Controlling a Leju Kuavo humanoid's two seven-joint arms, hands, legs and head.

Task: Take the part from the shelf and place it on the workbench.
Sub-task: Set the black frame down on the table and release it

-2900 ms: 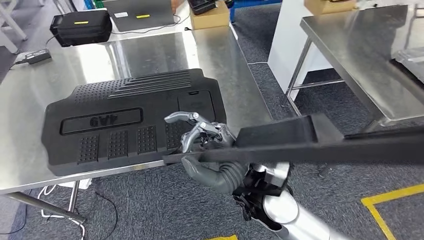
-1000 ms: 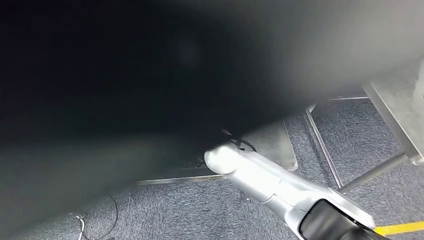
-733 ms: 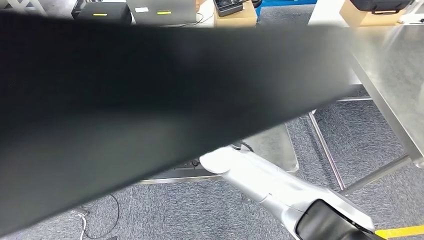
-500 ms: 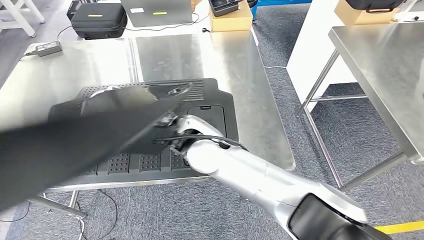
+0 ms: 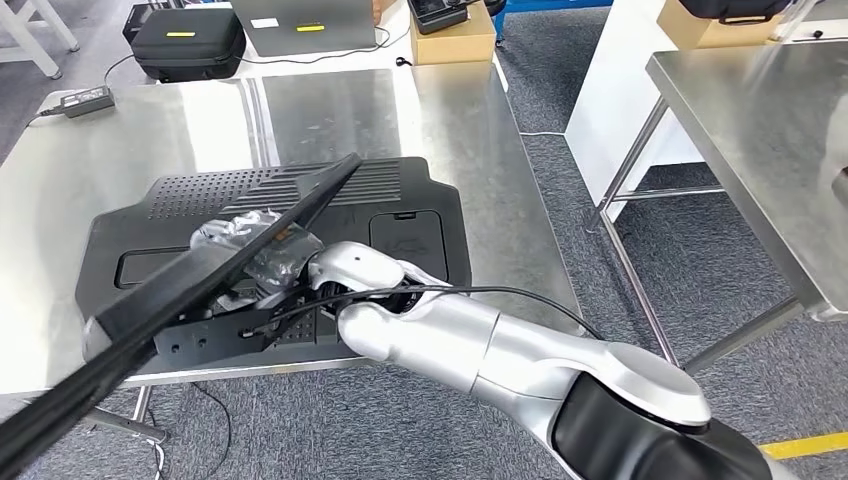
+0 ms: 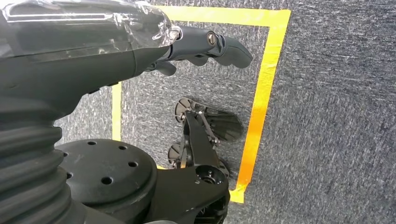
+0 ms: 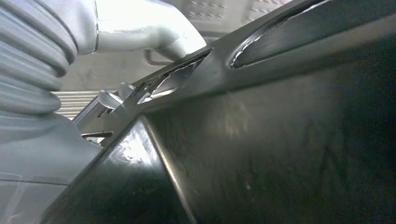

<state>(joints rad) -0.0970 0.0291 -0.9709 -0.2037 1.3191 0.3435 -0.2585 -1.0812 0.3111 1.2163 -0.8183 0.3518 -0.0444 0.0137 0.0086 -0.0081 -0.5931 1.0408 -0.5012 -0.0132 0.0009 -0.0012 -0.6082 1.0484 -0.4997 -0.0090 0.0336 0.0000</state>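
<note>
No text, number or brand can be read anywhere. The black case (image 5: 184, 42) at eleven o'clock carries a yellow label whose print is too small to make out, and the white sticker on the grey laptop lid (image 5: 303, 22) at twelve o'clock is likewise illegible. The black part's (image 5: 290, 240) recessed plate is partly hidden.

Steel tabletop (image 5: 330, 110) at centre, glossy, reflecting overhead light. Second steel table (image 5: 760, 130) at right, separated by aisle. Grey carpet floor (image 5: 560, 150) throughout; yellow tape line (image 5: 805, 445) near right, yellow tape rectangle (image 6: 261, 107) on carpet below. White panel between the two tables. Black case (image 5: 185, 40), laptop (image 5: 305, 22), cardboard box (image 5: 455, 40) at far edge. Power adapter (image 5: 85, 98) far left. Cables (image 5: 200, 420) under table.
</note>
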